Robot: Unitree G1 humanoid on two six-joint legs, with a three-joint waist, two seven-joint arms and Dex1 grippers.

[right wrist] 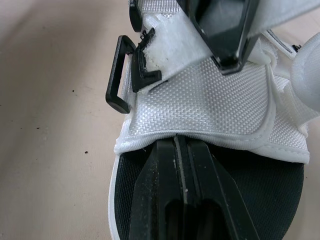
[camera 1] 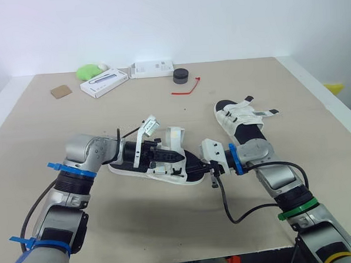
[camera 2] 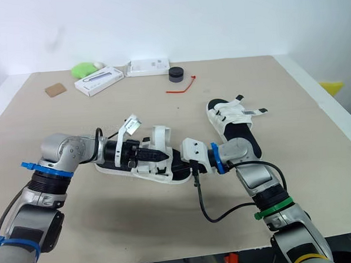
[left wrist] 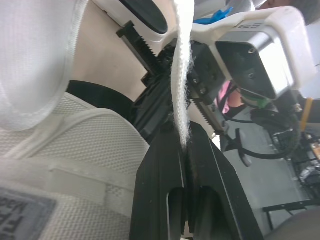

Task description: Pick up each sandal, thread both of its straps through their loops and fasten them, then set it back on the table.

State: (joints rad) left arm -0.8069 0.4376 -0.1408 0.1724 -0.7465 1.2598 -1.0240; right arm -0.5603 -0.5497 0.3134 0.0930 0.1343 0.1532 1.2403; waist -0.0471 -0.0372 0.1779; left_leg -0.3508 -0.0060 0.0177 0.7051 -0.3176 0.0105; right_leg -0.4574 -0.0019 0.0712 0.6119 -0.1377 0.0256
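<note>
Centrally on the beige worktop (camera 1: 139, 227), white-and-black strap sandal (camera 1: 172, 177) lying between both arms, sole down; matching second sandal (camera 1: 243, 125) just right of it, straps loose. Grips the first sandal two-handed: left gripper (left wrist: 186, 145) fingers clamped flat on its raised white fabric strap (left wrist: 181, 75), right gripper (right wrist: 181, 145) fingers pinched together on the hem of its white mesh band (right wrist: 210, 105).
</note>
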